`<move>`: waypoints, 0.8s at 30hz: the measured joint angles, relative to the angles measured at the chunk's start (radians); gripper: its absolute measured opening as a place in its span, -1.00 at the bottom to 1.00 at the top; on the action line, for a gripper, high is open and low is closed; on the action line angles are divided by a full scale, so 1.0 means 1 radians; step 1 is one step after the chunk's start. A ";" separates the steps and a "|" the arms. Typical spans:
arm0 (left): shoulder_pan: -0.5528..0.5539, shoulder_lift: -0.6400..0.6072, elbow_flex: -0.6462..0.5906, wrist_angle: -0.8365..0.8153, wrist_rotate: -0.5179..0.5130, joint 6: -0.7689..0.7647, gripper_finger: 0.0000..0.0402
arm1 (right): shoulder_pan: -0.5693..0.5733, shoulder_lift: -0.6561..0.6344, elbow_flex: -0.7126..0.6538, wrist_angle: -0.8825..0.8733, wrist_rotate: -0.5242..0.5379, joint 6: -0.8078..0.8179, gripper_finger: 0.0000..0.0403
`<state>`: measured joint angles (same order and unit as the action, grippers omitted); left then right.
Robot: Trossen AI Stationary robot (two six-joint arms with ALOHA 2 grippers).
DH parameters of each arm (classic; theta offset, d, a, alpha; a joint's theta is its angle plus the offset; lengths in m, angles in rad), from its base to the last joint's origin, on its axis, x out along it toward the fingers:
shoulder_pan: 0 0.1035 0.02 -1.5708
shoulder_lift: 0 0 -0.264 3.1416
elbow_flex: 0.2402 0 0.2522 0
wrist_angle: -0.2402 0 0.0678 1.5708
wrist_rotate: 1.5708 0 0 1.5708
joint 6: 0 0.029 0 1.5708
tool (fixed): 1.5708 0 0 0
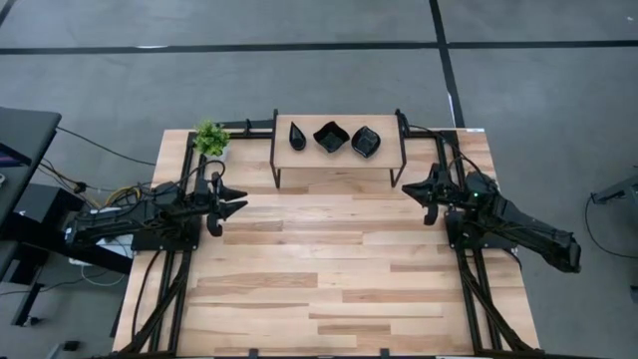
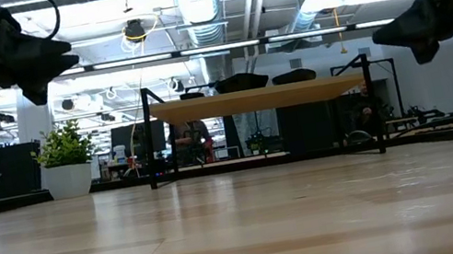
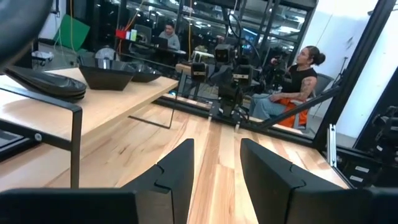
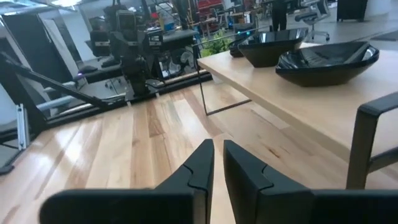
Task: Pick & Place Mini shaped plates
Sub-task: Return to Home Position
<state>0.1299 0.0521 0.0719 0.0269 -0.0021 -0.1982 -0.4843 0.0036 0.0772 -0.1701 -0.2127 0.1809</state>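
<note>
While both arms hang back from the shelf, we log the mini shaped plates stacked on it, none in hand: teardrop stack toward the left claw, released and empty; leaf-shaped stack toward the right claw, clenched on nothing, slightly nearer.
</note>
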 joint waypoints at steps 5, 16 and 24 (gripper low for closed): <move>0.000 0.001 0.000 0.000 0.000 0.000 -0.34 | 0.000 0.000 0.000 -0.003 0.001 0.038 -0.85; 0.000 0.001 0.000 0.000 0.000 0.000 -0.34 | 0.000 0.000 0.000 -0.003 0.003 0.038 -0.85; 0.000 0.001 0.000 0.000 0.000 0.000 -0.34 | 0.000 0.000 0.000 -0.003 0.004 0.038 -0.85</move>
<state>0.1299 0.0532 0.0715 0.0269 -0.0025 -0.1986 -0.4843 0.0032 0.0772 -0.1730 -0.2089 0.2184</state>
